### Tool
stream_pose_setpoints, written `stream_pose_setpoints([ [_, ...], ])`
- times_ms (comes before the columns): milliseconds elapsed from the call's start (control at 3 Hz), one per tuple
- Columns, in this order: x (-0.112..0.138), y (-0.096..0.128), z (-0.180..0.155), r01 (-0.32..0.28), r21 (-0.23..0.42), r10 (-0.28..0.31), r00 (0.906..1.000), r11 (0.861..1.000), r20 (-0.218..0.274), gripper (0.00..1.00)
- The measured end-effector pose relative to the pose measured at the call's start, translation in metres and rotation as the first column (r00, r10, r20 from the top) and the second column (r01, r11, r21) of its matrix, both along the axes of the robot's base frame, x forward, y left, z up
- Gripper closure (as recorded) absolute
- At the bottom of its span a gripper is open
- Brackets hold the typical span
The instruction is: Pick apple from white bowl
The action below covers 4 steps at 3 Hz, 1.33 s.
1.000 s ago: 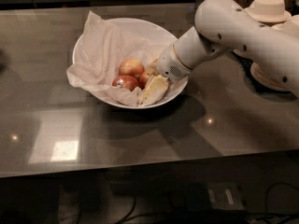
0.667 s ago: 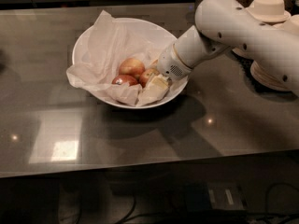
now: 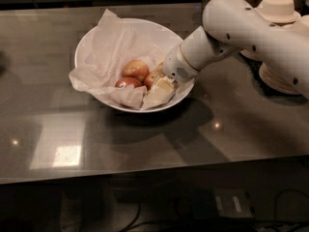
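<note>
Apple (image 3: 152, 77) lies low in the white bowl (image 3: 161, 33), upper middle of frame. It is cradled in crumpled tissue paper (image 3: 104, 57), with two other apples (image 3: 135, 68) just to its left. The gripper (image 3: 163, 84) is right there at the apple's right flank, touching it or just beside it. It is angled in over the bowl's right rim, probably to clear that wall. Clamped on the fruit or not? Cannot tell, because the wrist hides it. The arm (image 3: 241, 28) reaches in from the upper right.
</note>
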<state>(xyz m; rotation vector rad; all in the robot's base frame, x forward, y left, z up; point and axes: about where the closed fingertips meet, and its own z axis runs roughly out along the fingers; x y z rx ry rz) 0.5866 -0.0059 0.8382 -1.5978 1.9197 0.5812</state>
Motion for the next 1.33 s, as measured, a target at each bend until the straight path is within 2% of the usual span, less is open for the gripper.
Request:
stream_pose_setpoints([
  [333, 0.007, -0.005, 0.05, -0.009, 0.074, 0.003, 0.9976, 0.997, 0.07, 1.0],
  [667, 0.015, -0.013, 0.125, -0.036, 0.226, 0.001, 0.9881, 0.973, 0.154, 1.0],
  [1000, 0.017, -0.019, 0.172, -0.064, 0.304, -0.002, 0.9772, 0.95, 0.212, 1.0],
  [1333, 0.017, -0.019, 0.172, -0.064, 0.304, -0.002, 0.9772, 0.95, 0.212, 1.0],
])
